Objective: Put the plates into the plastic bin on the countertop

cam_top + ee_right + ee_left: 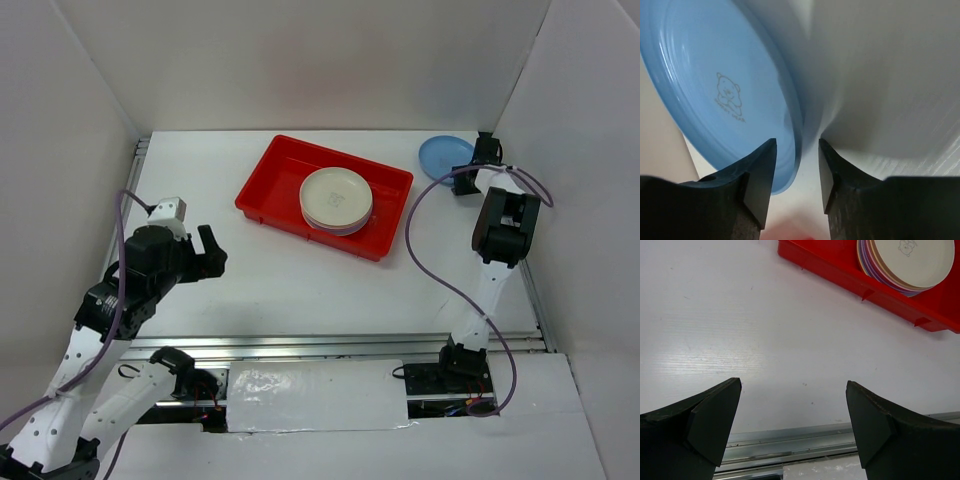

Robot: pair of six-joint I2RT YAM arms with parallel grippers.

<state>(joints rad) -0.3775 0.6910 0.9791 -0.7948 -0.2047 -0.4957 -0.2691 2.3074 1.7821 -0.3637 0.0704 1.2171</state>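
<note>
Plates [336, 198] sit in a stack in the red bin [262, 190], cream one on top. One blue plate [725, 90] is out, far right by the wall. My right hand [797, 142] has its fingers close on each side of that plate's rim, but I cannot tell if they pinch it. My left hand [794, 390] is wide and holds nothing, over the white surface [740, 330]. I think this is the last pick-up. Next I need a firm pinch, a lift, then a carry left to the stack.
</note>
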